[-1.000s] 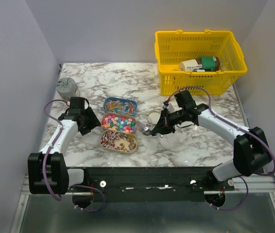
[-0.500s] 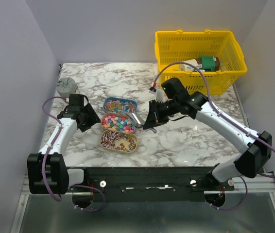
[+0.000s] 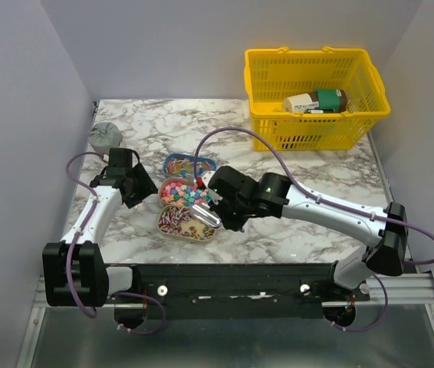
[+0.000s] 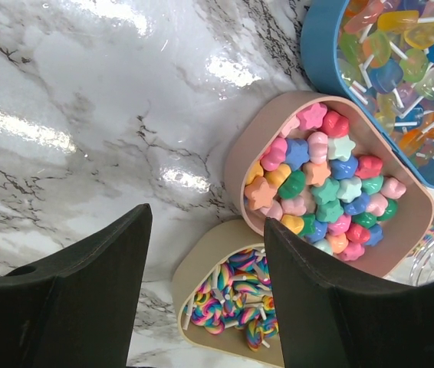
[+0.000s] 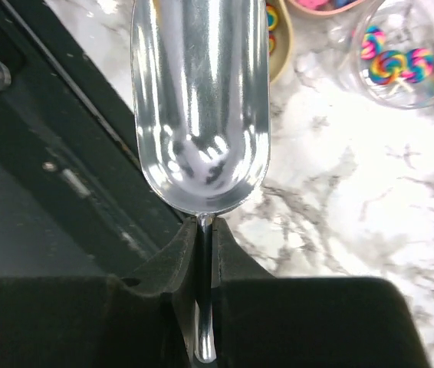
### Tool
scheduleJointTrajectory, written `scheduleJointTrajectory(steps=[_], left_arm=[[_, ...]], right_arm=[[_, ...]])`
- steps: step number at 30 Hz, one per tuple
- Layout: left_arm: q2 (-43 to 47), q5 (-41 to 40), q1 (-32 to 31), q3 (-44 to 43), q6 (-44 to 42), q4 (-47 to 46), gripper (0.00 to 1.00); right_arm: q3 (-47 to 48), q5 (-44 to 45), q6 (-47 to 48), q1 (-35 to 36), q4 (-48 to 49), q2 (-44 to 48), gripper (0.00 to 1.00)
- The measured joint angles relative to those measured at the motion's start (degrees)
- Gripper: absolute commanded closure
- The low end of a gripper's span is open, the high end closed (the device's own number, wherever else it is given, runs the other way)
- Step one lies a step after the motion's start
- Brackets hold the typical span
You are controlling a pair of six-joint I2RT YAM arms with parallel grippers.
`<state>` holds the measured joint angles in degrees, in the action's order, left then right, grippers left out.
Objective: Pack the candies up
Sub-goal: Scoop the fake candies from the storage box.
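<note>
**A:** Where do the candies (image 4: 328, 188) sit?

**B:** In three open tins in a column left of centre on the marble table (image 3: 301, 230). Clear-coloured lollies fill the blue tin (image 4: 315, 65) at the back. Pastel stars fill the pink tin (image 4: 238, 157) in the middle, and swirled lollipops the beige tin (image 4: 202, 264) nearest the arms. The tin walls sit touching or very nearly so. A few swirled ones also lie in a clear jar (image 5: 370, 80) beside the tins.

**A:** And the tools?

**B:** The right gripper (image 5: 204, 228) pinches the thin handle of a steel scoop (image 5: 199, 100), its fingers pressed against it from both sides. The scoop's bowl hangs over the right end of the beige tin, close to the table's near edge. The black rail (image 5: 41, 169) lies just beside it in the wrist view. The left gripper (image 4: 205, 238) is spread wide and holds nothing. It is low over the marble at the tins' left side, its fingers framing the pink and beige walls.

**A:** Room to move?

**B:** Bare marble runs from the tins rightward and back to the yellow basket (image 3: 317, 130) in the far right corner. On the left, the strip between tins and table edge is narrower and taken up by the left arm. A grey object (image 3: 105, 136) sits at the far left edge.
</note>
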<state>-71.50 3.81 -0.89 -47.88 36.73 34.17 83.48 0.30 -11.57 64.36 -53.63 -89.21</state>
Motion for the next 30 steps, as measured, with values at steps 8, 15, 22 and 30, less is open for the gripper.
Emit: scheduleJointTrajectory(steps=[8,15,22,30], left_arm=[[-0.07,-0.61,0.0,-0.02,-0.33,0.98,0.33],[0.55,-0.61,0.0,0.98,-1.49,1.44,0.32],[0.92,-0.61,0.0,3.21,-2.03,1.38,0.31],[1.55,-0.61,0.0,3.87,-2.03,0.61,0.3]], right_arm=[[0.11,4.55,7.87,2.47,1.51,-1.42,0.99],[0.04,4.52,9.81,2.73,2.97,-2.56,0.99],[0.15,4.09,10.14,3.82,3.37,-6.05,0.99],[3.8,2.38,10.16,4.66,1.14,-12.81,0.99]])
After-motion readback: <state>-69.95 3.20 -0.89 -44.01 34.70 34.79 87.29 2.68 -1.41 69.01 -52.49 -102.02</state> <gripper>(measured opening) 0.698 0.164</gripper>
